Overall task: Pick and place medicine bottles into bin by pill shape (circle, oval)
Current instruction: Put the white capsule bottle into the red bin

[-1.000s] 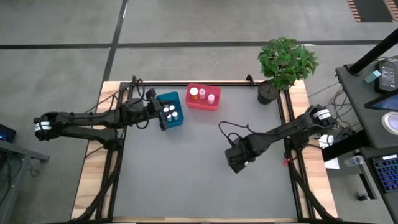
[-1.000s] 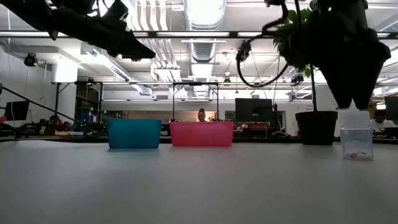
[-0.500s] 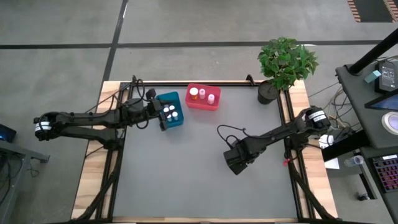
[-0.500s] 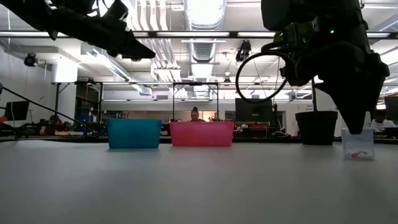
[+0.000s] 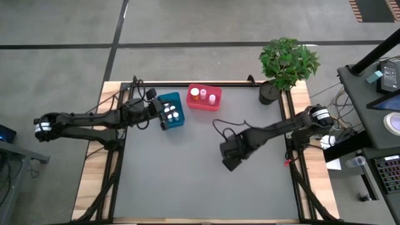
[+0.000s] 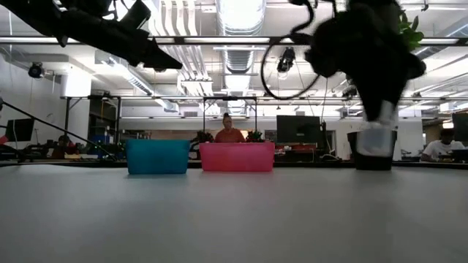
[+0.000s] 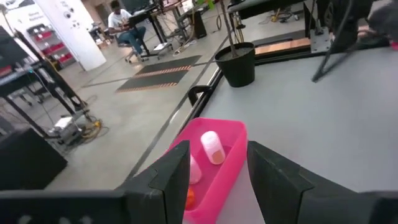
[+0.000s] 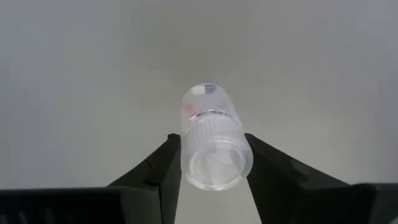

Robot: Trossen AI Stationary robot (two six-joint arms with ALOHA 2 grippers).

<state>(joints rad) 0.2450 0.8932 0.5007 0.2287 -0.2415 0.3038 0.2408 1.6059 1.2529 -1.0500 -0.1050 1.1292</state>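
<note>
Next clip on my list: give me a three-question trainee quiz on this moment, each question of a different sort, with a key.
1. True or false: the right gripper is shut on a clear medicine bottle.
2. Multiple choice: the left gripper hovers over which container? A) the blue bin B) the potted plant C) the pink bin
3. Fill in: in the low view, the held bottle hangs ____ the table.

Key
1. True; its fingers clamp the bottle's sides.
2. A.
3. Above; it is lifted clear of the surface.
</note>
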